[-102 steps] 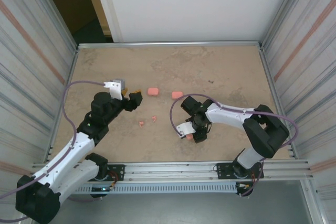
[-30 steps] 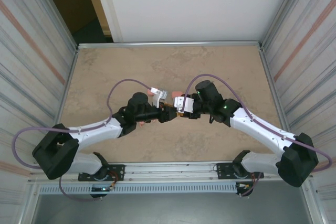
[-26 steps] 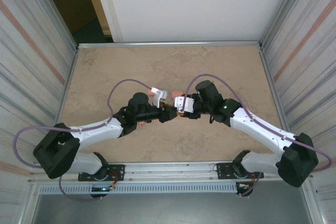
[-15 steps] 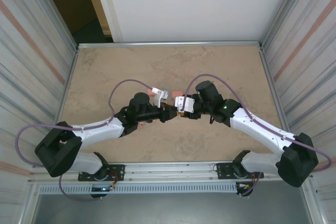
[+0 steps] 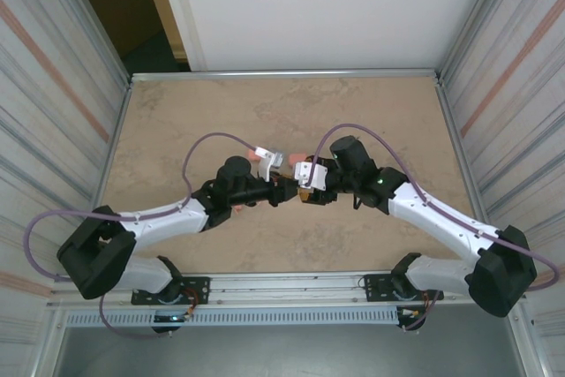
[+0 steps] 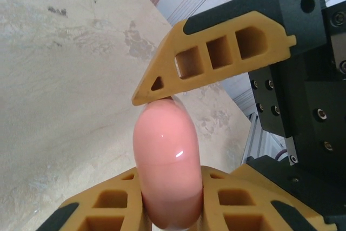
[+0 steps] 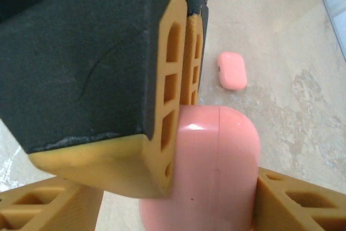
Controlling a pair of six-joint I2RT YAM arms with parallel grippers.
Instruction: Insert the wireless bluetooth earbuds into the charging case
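A pink charging case (image 6: 167, 160), closed, hangs above the table's middle where both arms meet. My left gripper (image 6: 170, 187) is shut on its broad faces. My right gripper (image 7: 175, 201) is open: the case (image 7: 216, 171) lies against its right finger (image 7: 303, 198), while its left finger (image 7: 48, 204) stands well apart. The left gripper's black-and-orange fingers (image 7: 173, 79) press on the case from the left of the right wrist view. From above, the two grippers (image 5: 290, 192) (image 5: 305, 193) nearly touch. A small pink speck (image 5: 237, 210) by the left forearm may be an earbud; other earbuds are hidden.
A second pink case (image 7: 232, 70) lies flat on the beige table beyond the held one. From above, pink cases (image 5: 257, 155) (image 5: 297, 158) peek out behind the two wrists. Striped walls (image 5: 106, 130) enclose the table on both sides.
The left gripper has closed onto the case. The right gripper's jaws have spread wider around it. Both arms have stayed almost still over the last second.
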